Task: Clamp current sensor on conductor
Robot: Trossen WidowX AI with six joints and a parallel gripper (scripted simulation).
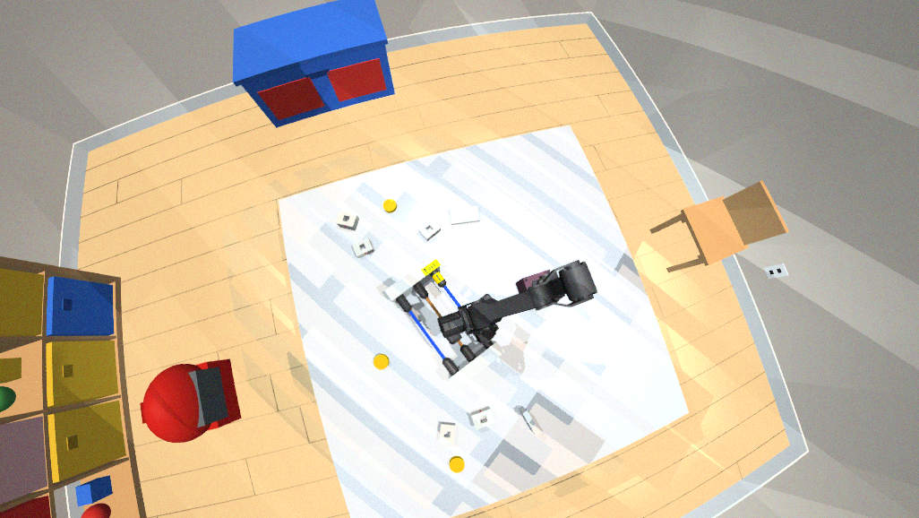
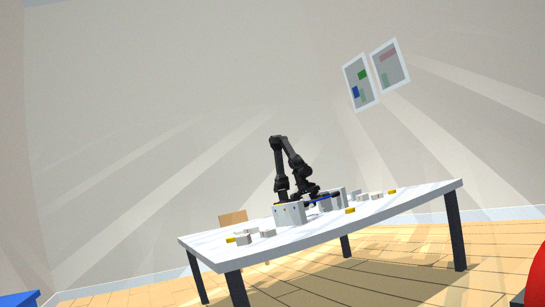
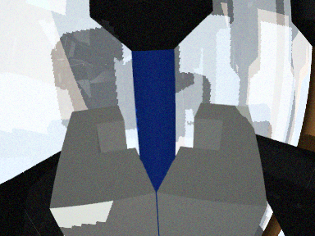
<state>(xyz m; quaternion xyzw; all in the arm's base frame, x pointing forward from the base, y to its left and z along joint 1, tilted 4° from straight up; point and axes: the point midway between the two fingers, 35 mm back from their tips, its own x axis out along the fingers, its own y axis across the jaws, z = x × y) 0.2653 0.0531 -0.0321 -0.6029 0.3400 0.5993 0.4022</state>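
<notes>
The split-core sensor (image 3: 96, 176) fills the lower wrist view as two grey halves around the blue conductor (image 3: 154, 102) (image 1: 451, 296). The halves meet along a thin seam at the bottom, with a V-shaped gap above it where the conductor shows. The sensor's arrow is not visible, nor can I tell if it is latched. My gripper (image 3: 163, 149) is shut on the sensor, one black finger against each side, spread wide. In the top view the arm hides sensor and fingers. A yellow marker (image 1: 431, 266) stands at that conductor's far end, its lettering too small to read.
A brown conductor (image 1: 433, 305) and a second blue conductor (image 1: 427, 337) run alongside. White end blocks (image 2: 289, 215) (image 2: 343, 198) carry the conductors. Several small white blocks and yellow discs (image 1: 390, 205) (image 1: 381, 361) (image 1: 456, 464) lie around on the table.
</notes>
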